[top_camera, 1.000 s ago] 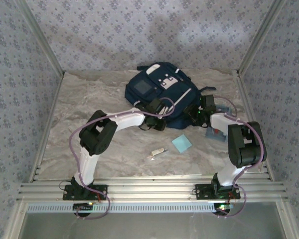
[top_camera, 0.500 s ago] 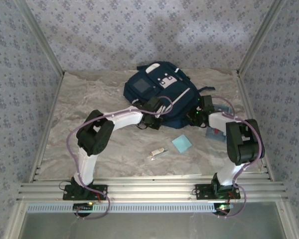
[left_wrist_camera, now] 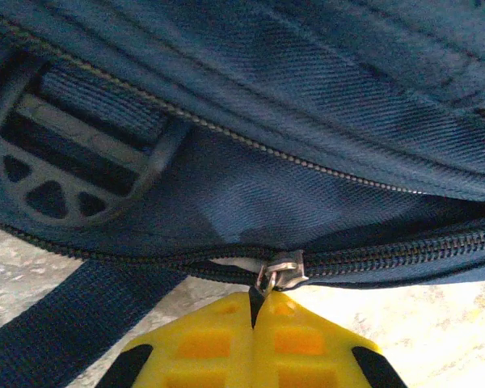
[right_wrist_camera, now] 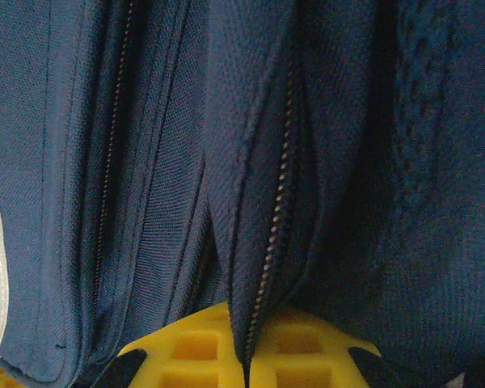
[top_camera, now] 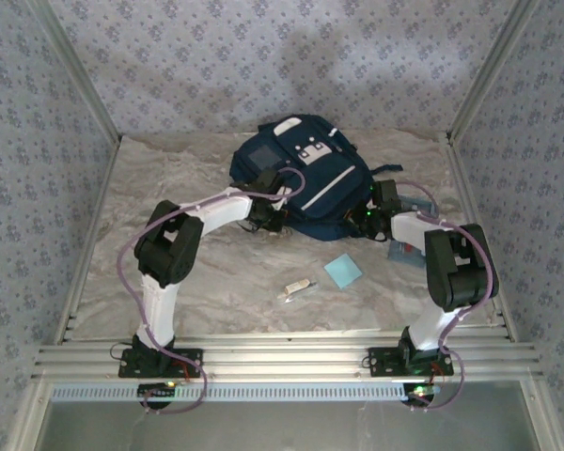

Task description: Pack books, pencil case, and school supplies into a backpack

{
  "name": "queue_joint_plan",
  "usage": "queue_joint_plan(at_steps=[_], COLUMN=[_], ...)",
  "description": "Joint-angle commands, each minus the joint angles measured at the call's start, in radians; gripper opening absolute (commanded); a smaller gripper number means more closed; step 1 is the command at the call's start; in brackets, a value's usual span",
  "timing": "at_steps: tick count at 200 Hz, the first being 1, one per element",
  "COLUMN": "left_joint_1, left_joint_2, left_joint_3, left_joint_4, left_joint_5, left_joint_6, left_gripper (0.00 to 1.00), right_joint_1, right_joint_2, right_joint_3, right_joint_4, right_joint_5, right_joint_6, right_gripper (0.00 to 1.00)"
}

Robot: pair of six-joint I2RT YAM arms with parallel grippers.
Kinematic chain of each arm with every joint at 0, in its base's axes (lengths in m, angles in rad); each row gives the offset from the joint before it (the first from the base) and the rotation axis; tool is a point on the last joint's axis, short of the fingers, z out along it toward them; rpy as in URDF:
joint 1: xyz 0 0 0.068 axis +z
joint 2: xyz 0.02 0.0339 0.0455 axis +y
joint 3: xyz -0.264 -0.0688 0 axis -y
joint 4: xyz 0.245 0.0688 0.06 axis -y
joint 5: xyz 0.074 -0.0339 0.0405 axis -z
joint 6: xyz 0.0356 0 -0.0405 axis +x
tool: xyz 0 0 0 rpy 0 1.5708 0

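The navy backpack (top_camera: 305, 169) lies at the back of the table, white stripes up. My left gripper (top_camera: 268, 214) is at its near left edge and, in the left wrist view, the left gripper (left_wrist_camera: 256, 303) is shut on the dark pull tab of the silver zipper slider (left_wrist_camera: 281, 271). My right gripper (top_camera: 363, 218) is at the bag's near right edge. In the right wrist view the right gripper (right_wrist_camera: 246, 360) is shut on a fold of backpack fabric carrying a zipper track (right_wrist_camera: 273, 242). The light-blue pad (top_camera: 343, 271) and the white stick (top_camera: 296, 289) lie in front. The grey pencil case (top_camera: 409, 252) is partly hidden by the right arm. The book is out of view.
A dark plastic strap buckle (left_wrist_camera: 56, 174) and a webbing strap (left_wrist_camera: 65, 323) sit left of the slider. Patterned walls and metal frame posts (top_camera: 75, 85) enclose the marbled table (top_camera: 169, 178). The aluminium rail (top_camera: 282, 357) runs along the near edge.
My left gripper has moved left along the backpack's near edge, and the bag has shifted slightly left and back with it. The right gripper has stayed nearly still.
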Motion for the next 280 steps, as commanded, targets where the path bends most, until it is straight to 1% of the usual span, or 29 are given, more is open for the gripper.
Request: queue_joint_plan(at_steps=[1, 19, 51, 67, 87, 102, 118, 132, 147, 166, 182, 193, 202, 218, 219, 227, 239, 254, 271, 280], left_joint_1=[0.101, 0.125, 0.201, 0.233, 0.238, 0.24, 0.252, 0.26, 0.258, 0.235, 0.206, 0.182, 0.16, 0.119, 0.117, 0.101, 0.084, 0.067, 0.056, 0.057], left_joint_2=[-0.062, -0.057, -0.075, -0.087, -0.09, -0.078, -0.055, -0.043, -0.05, -0.08, -0.106, -0.124, -0.138, -0.162, -0.164, -0.174, -0.182, -0.184, -0.17, -0.154], left_joint_3=[-0.051, -0.055, -0.034, -0.003, 0.033, 0.056, 0.079, 0.088, 0.081, 0.054, 0.036, 0.025, 0.011, -0.014, -0.015, -0.025, -0.04, -0.057, -0.058, -0.048], left_joint_4=[-0.1, -0.105, -0.092, -0.085, -0.087, -0.101, -0.127, -0.134, -0.131, -0.115, -0.11, -0.106, -0.097, -0.073, -0.072, -0.059, -0.038, -0.01, 0.003, -0.001], left_joint_5=[-0.208, -0.27, -0.348, -0.344, -0.364, -0.419, -0.444, -0.431, -0.39, -0.358, -0.327, -0.294, -0.269, -0.233, -0.229, -0.198, -0.157, -0.103, -0.094, -0.101], left_joint_6=[0.006, -0.015, -0.076, -0.086, -0.078, -0.073, -0.083, -0.093, -0.107, -0.119, -0.119, -0.113, -0.105, -0.087, -0.086, -0.073, -0.059, -0.025, -0.011, -0.033], left_gripper=[0.0, 0.0, 0.0, 0.0, 0.0, 0.0, 0.0, 0.0, 0.0, 0.0, 0.03, 0.07, 0.11, 0.21, 0.22, 0.28, 0.35, 0.41, 0.43, 0.43], right_joint_1=[-0.061, -0.061, -0.062, -0.063, -0.062, -0.061, -0.061, -0.06, -0.054, -0.039, -0.031, -0.024, -0.021, -0.019, -0.018, -0.015, -0.009, 0.002, 0.021, 0.039], right_joint_2=[-0.01, -0.013, -0.017, -0.013, 0.002, 0.01, 0.015, 0.018, 0.021, 0.023, 0.017, 0.009, -0.005, -0.039, -0.042, -0.066, -0.1, -0.142, -0.165, -0.159], right_joint_3=[-0.026, -0.023, -0.027, -0.029, -0.027, -0.027, -0.029, -0.031, -0.027, -0.01, 0.012, 0.027, 0.04, 0.056, 0.056, 0.065, 0.077, 0.093, 0.116, 0.144], right_joint_4=[-0.096, -0.1, -0.109, -0.107, -0.099, -0.097, -0.096, -0.088, -0.08, -0.084, -0.093, -0.106, -0.12, -0.142, -0.145, -0.162, -0.19, -0.23, -0.275, -0.31], right_joint_5=[0.143, 0.148, 0.157, 0.16, 0.155, 0.157, 0.159, 0.152, 0.141, 0.131, 0.116, 0.112, 0.113, 0.112, 0.112, 0.116, 0.125, 0.141, 0.143, 0.146], right_joint_6=[-0.041, -0.046, -0.056, -0.055, -0.052, -0.051, -0.053, -0.049, -0.045, -0.048, -0.055, -0.065, -0.074, -0.088, -0.089, -0.097, -0.114, -0.143, -0.168, -0.229], right_gripper=[0.0, 0.0, 0.0, 0.0, 0.0, 0.0, 0.0, 0.0, 0.0, 0.0, 0.0, 0.06, 0.15, 0.28, 0.3, 0.38, 0.46, 0.52, 0.53, 0.53])
